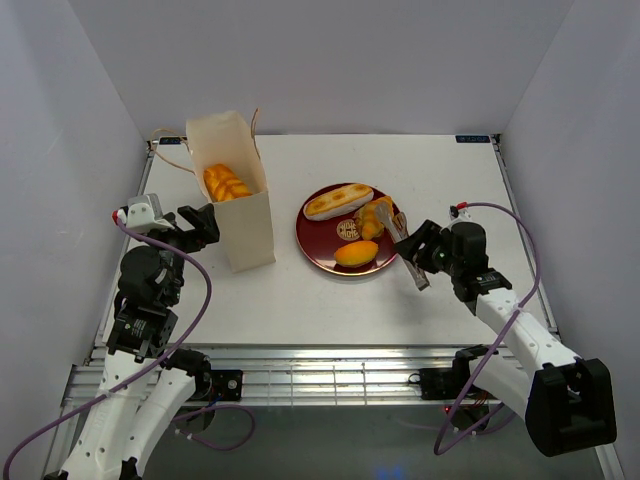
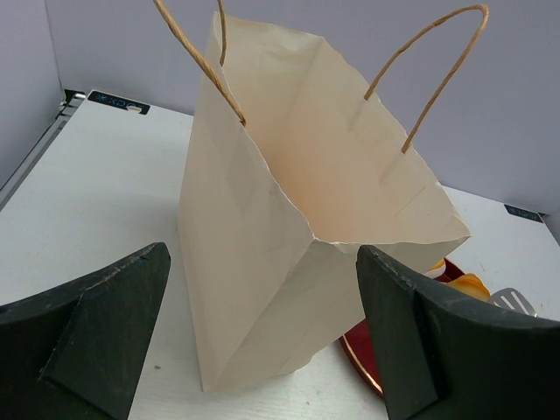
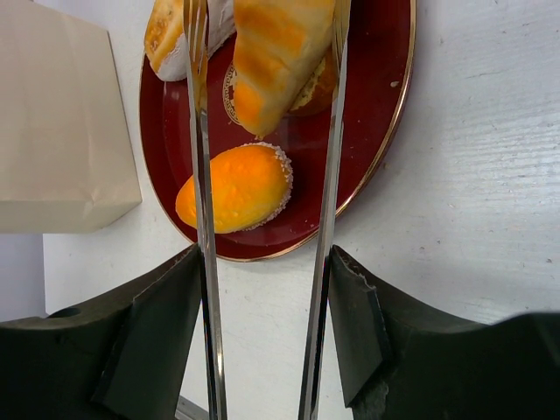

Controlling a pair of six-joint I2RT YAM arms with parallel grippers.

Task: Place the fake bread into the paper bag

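Observation:
The paper bag (image 1: 243, 215) stands upright at the left, with a ridged croissant (image 1: 226, 183) inside it. My left gripper (image 1: 203, 225) is open and empty, with the bag's near corner (image 2: 262, 262) beyond its fingers (image 2: 96, 332). My right gripper (image 1: 420, 248) holds the silver tongs (image 3: 331, 175). The tong tips close round a golden pastry (image 3: 276, 52) over the dark red plate (image 3: 385, 131). An oval bun (image 3: 236, 186) and a long cream-striped roll (image 1: 338, 200) lie on the plate (image 1: 320, 238).
White walls close in the table on the left, back and right. The plate's rim (image 2: 359, 354) lies just right of the bag. A metal rail (image 1: 330, 360) runs along the near edge between the arm bases.

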